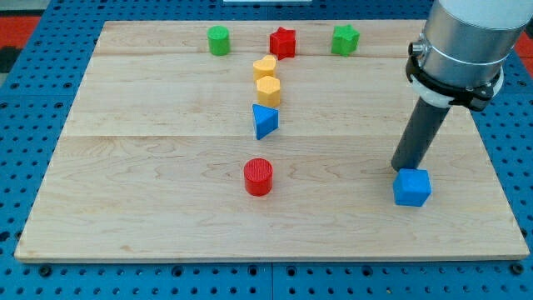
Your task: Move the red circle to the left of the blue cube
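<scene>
Round red circle block (258,177) low on pale wooden bench (125,208), bare wood all around. Blue cube block (411,187) well off toward view's right edge. My tip (400,168) touching cube's top-left side. No tool to open or close.

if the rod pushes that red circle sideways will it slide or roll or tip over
Probably slide: the red circle stands on its flat end on the smooth wooden board. It looks squat, so tipping seems unlikely. It may spin off an off-centre push. My tip is far off, beside the blue cube.
</scene>
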`<action>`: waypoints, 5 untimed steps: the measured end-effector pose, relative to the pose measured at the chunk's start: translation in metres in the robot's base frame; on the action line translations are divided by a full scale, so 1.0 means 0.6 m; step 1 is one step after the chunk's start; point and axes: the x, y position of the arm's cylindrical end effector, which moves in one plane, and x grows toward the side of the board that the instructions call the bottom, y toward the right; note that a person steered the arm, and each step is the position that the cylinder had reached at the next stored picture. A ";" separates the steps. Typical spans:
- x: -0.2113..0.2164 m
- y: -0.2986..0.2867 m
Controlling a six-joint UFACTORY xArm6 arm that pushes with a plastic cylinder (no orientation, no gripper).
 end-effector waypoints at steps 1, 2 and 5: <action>-0.034 -0.113; -0.032 -0.229; 0.038 -0.411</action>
